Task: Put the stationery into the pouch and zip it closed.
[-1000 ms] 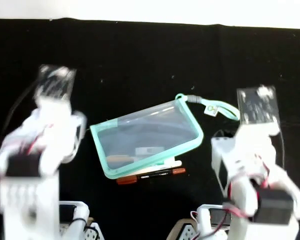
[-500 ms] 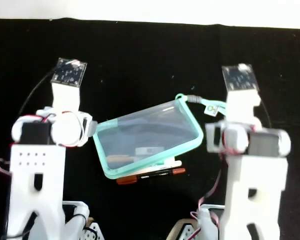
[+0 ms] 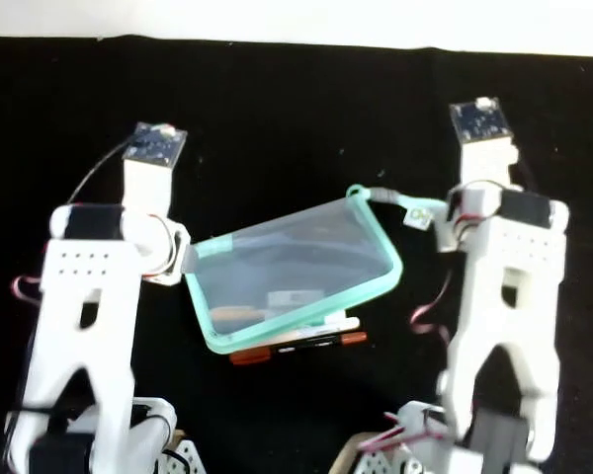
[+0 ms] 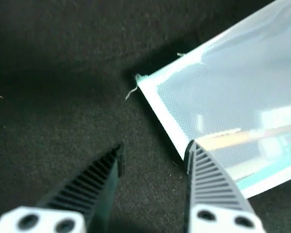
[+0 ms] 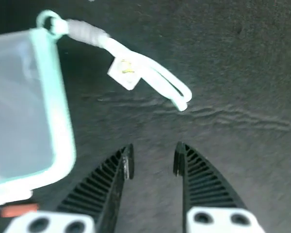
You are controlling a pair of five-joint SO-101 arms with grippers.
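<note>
We cannot tell if the pens (image 3: 306, 345) lie inside the pouch (image 3: 287, 262) or under it — its cloudy wall blurs their shapes. In the left wrist view the pouch is cut by the picture's edge.

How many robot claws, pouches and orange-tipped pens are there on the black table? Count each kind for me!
End effectors: 2, the left end effector and the right end effector
Pouches: 1, the pouch
Orange-tipped pens: 1, the orange-tipped pen
Total: 4
</note>
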